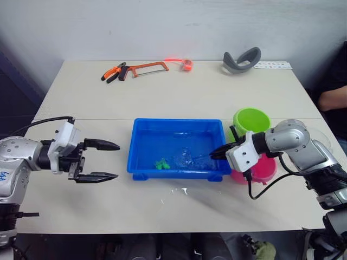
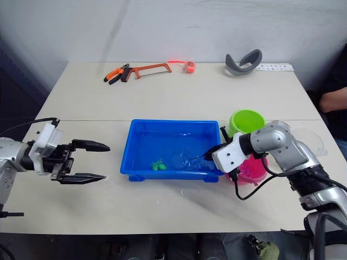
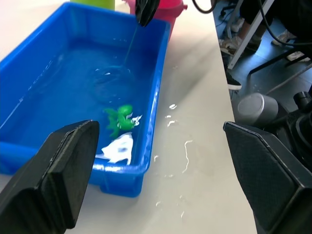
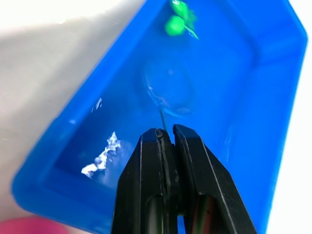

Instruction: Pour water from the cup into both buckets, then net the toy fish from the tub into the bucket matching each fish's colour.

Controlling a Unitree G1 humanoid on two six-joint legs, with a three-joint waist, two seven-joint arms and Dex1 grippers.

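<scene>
You've got open table between the left gripper [image 1: 110, 160] and the tub [image 1: 139, 162], so that side's easy. On the right it's cramped: the green bucket [image 1: 251, 121] and pink bucket [image 1: 264, 168] crowd the tub's edge.

The left gripper [image 1: 103, 161] hangs spread (fingers well apart), while the right gripper [image 4: 166, 134] is clamped tight.

Bright, even overhead light; white glare flickers on the water in the tub [image 3: 151, 117], whose far end smears soft.
</scene>
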